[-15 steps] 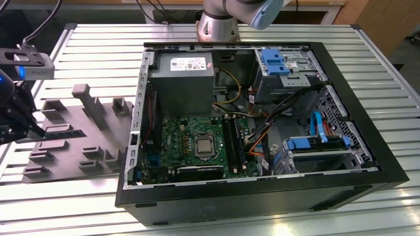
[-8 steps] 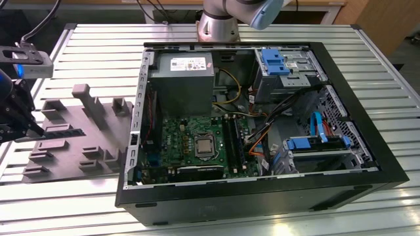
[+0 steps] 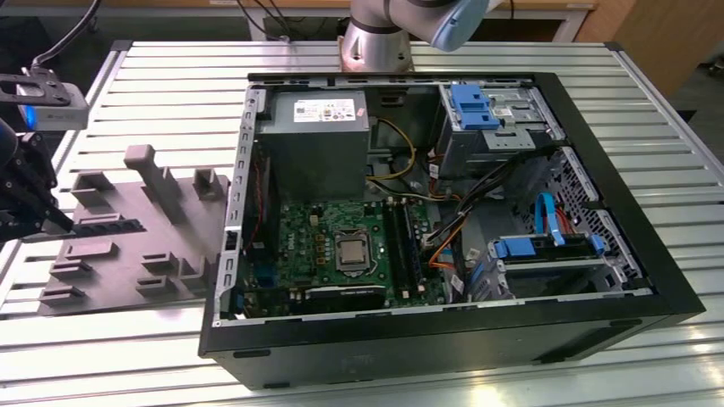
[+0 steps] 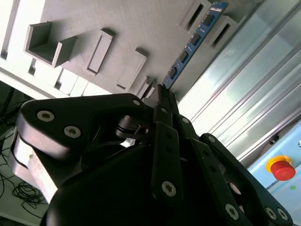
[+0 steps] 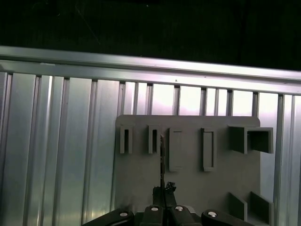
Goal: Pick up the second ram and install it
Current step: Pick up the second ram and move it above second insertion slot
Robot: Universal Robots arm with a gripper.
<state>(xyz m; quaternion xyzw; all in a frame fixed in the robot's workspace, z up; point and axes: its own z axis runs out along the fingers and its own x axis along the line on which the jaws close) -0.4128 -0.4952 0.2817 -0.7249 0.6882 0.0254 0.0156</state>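
Observation:
My gripper (image 3: 59,224) hangs at the exterior view's left, over the grey plastic block (image 3: 169,212) with upright posts. Its fingers are shut on one end of the second ram (image 3: 108,227), a thin dark stick that points from the fingertips toward the computer case. In the second wrist view the ram (image 4: 190,44) is blue with a row of black chips and runs out from the closed gripper (image 4: 162,92) above the block's slots. The first wrist view has the ram (image 5: 162,157) edge-on over the block (image 5: 188,183). Whether it still touches the block I cannot tell.
An open black computer case (image 3: 633,254) lies on the ribbed metal table (image 3: 147,93) at the exterior view's right. Inside are a green board (image 3: 305,233) with long black slots (image 3: 403,246), a grey power supply (image 3: 311,140), cables and blue drive brackets (image 3: 531,246).

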